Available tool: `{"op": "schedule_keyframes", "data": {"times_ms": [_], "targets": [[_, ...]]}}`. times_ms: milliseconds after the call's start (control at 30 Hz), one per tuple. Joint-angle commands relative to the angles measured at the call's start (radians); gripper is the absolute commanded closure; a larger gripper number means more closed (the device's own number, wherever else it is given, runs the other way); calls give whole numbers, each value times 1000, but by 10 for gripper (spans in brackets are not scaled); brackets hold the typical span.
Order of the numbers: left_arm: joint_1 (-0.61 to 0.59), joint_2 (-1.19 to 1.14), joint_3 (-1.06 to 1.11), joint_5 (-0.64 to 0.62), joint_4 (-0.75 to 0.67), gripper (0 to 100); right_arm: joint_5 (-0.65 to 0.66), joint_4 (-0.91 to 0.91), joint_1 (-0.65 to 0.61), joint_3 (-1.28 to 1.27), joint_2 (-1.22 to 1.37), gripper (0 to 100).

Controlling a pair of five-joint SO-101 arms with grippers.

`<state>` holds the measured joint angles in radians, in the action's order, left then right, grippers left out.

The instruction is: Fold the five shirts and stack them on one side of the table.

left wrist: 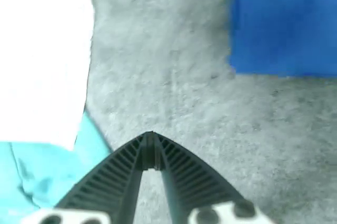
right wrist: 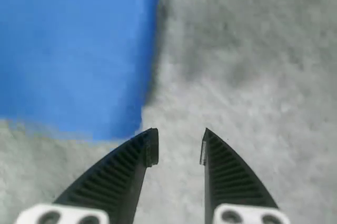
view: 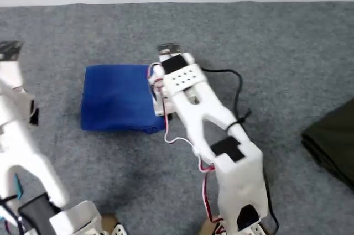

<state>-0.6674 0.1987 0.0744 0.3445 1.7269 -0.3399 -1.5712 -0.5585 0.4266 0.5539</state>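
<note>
A folded blue shirt [view: 119,98] lies flat on the grey table cover, left of centre. My right gripper [right wrist: 177,147] hangs open just off the blue shirt [right wrist: 73,45], over bare cover by its right edge, with nothing between its fingers; from above the right gripper [view: 161,105] sits at that edge. My left gripper [left wrist: 151,139] is shut and empty above the cover. Close beside it lie a white shirt [left wrist: 45,50] and a cyan shirt [left wrist: 42,176], with the blue shirt [left wrist: 284,21] farther off. A dark green shirt [view: 332,141] lies at the table's right edge.
The left arm [view: 16,130] stands along the table's left edge. The right arm's black cable [view: 235,88] loops over the cover behind it. The grey cover [view: 265,41] runs bare between the blue and dark green shirts and to the far wall.
</note>
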Motion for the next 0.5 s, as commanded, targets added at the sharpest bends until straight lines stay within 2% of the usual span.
{"op": "schedule_keyframes", "data": {"times_ms": [0, 133, 300, 467], "targets": [[-68, 71, 13, -5, 25, 996, -52, -1, -12, 210, 54, 851], [-95, 104, 45, -3, 25, 996, -83, -39, -19, 385, 140, 835], [-97, 127, 65, 41, 25, 996, -89, -68, -50, 519, 243, 736], [-98, 146, 65, 48, 25, 996, -89, -68, -53, 592, 315, 734]]}}
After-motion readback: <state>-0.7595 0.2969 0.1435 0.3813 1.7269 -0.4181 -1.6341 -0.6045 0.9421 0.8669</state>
